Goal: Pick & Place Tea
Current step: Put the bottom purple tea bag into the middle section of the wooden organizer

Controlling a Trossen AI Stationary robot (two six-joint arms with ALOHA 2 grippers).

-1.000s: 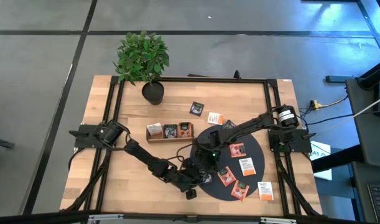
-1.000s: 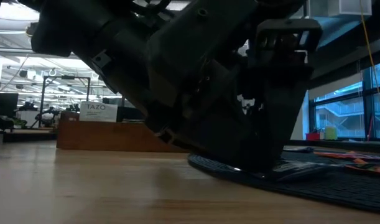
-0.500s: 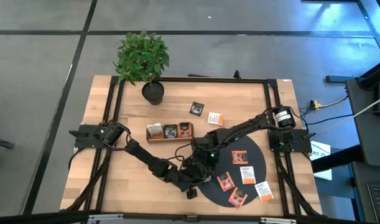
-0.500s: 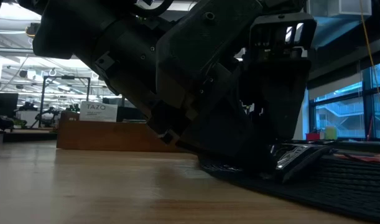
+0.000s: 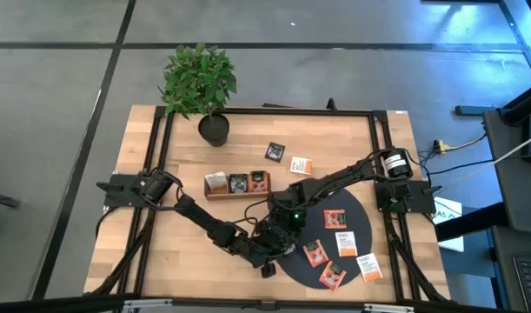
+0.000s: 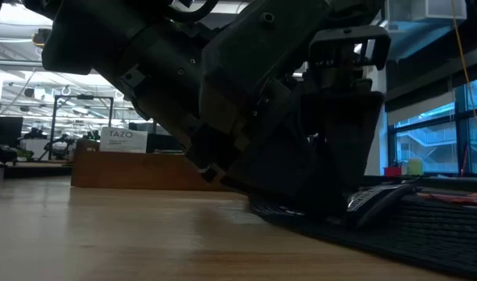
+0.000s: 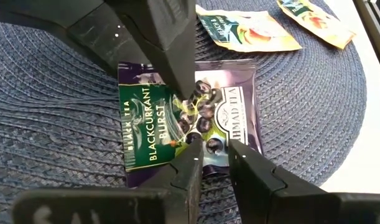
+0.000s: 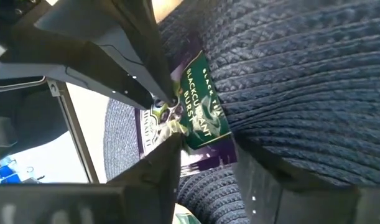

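A dark purple-and-green tea sachet [image 7: 152,130] [image 8: 202,99] sits at the left rim of the black round mat [image 5: 356,204], tilted with its far edge raised. My left gripper [image 7: 214,152] [image 5: 280,240] is partly open around its near edge. My right gripper [image 8: 208,152] [image 5: 283,231] comes from the far side, open, its fingers on either side of the sachet's raised part. In the high view both arms hide this sachet. Several red and white sachets [image 5: 335,216] lie flat on the mat. My left gripper has the middle of the sachet's near edge [image 7: 213,144] between its two fingertips [image 7: 193,158], which stay a little apart. It comes slanting down from the table's left and near side. The sachet's near edge is on the mat and its printed face is tipped toward the left wrist. My right gripper has one fingertip [image 7: 191,93] over the sachet's printed face; I cannot tell whether it touches.
A wooden tray [image 5: 237,183] with three sachets stands left of the mat's far side. A dark sachet [image 5: 275,151] and a white-orange one [image 5: 301,164] lie on the table behind it. A potted plant [image 5: 200,83] stands at the far left. In the low view the arms fill the middle.
The black mat has slid a little under the grippers: most sachets on it have shifted toward the table's near edge. In the low view, the mat's part beside the grippers has risen off the table. Both arms have stayed at the mat's left rim.
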